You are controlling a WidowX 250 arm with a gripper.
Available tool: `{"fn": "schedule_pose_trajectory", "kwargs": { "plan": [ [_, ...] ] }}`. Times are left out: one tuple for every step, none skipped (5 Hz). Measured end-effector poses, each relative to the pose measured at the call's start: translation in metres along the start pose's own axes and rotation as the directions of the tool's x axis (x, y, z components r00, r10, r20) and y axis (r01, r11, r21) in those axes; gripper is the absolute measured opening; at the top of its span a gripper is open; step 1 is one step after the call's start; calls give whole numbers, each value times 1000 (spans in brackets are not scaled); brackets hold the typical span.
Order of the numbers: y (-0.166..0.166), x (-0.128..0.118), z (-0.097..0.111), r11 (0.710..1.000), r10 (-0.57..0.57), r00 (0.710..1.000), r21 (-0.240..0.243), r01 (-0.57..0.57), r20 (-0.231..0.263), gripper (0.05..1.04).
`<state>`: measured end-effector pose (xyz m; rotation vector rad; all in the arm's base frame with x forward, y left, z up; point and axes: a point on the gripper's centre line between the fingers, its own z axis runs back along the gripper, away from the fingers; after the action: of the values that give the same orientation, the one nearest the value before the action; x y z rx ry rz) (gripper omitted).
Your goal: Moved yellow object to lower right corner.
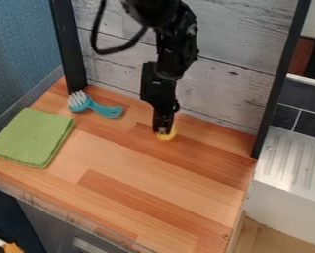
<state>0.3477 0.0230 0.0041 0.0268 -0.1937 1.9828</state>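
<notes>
The black gripper (164, 129) hangs down over the back middle of the wooden counter, low over its surface. A small yellow object (167, 136) is right at the gripper's tip, partly hidden by it. I cannot tell whether the gripper holds it or only stands against it. The lower right corner of the wooden counter (212, 232) lies well in front of the gripper and to its right.
A teal brush (104, 109) with white bristles lies at the back left. A folded green cloth (31, 137) is at the left edge. Behind stands a whitish plank wall between dark posts. Right of the counter is a white ridged drainboard (295, 160).
</notes>
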Motion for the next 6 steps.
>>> {"fn": "schedule_pose_trajectory", "kwargs": {
  "plan": [
    [10, 6, 32, 999, 22, 999, -24, -22, -29, 464],
    [34, 4, 54, 997, -8, 1000, -73, 6, -30, 464],
    [64, 5, 62, 996, -31, 999, -90, 28, -36, 464],
    [91, 7, 66, 994, -46, 998, -105, 41, -41, 464],
    [124, 2, 61, 988, -103, 994, -117, 99, -28, 464],
    [147, -3, 49, 981, -161, 987, -116, 157, -21, 464]
  ]
}}
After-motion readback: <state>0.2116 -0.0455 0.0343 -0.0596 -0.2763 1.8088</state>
